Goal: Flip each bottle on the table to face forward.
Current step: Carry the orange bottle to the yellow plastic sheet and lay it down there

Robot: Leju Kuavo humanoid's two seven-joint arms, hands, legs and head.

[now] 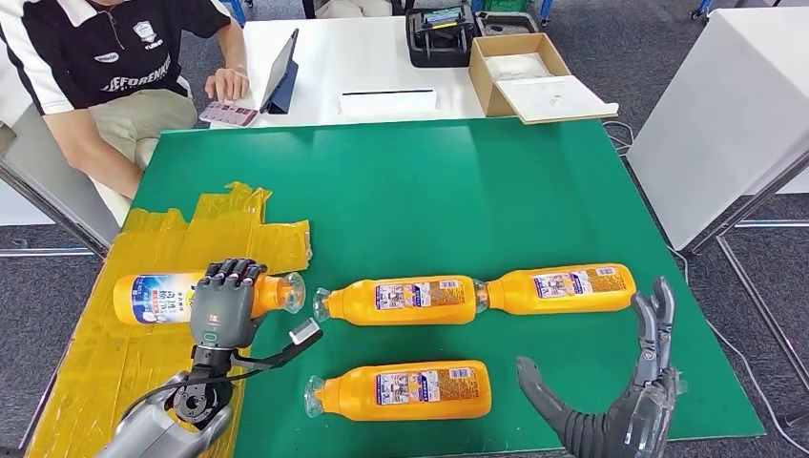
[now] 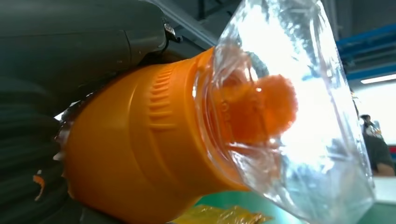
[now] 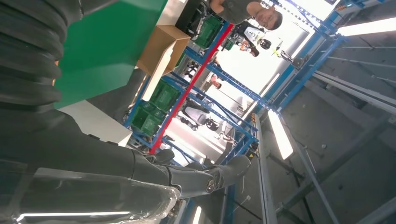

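1. Right now your left hand (image 1: 224,303) grips the leftmost bottle (image 1: 157,296) in the air above yellow tape (image 1: 229,224).
2. Your right hand (image 1: 625,405) hangs spread and holding nothing.
3. Three bottles (image 1: 405,300) lie on the green tabletop (image 1: 458,181); blue shelving (image 3: 196,88) stands behind.

My left hand (image 1: 224,303): dark grey fingers, silver forearm, black cable beside wrist. My right hand (image 1: 620,401): grey, ribbed cover.

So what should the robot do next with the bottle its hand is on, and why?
Probably lower that bottle to the table. The left hand grips it near the neck, above the yellow tape, and it shows a blue and white label, unlike the labels on the other three bottles. The right hand hangs open.
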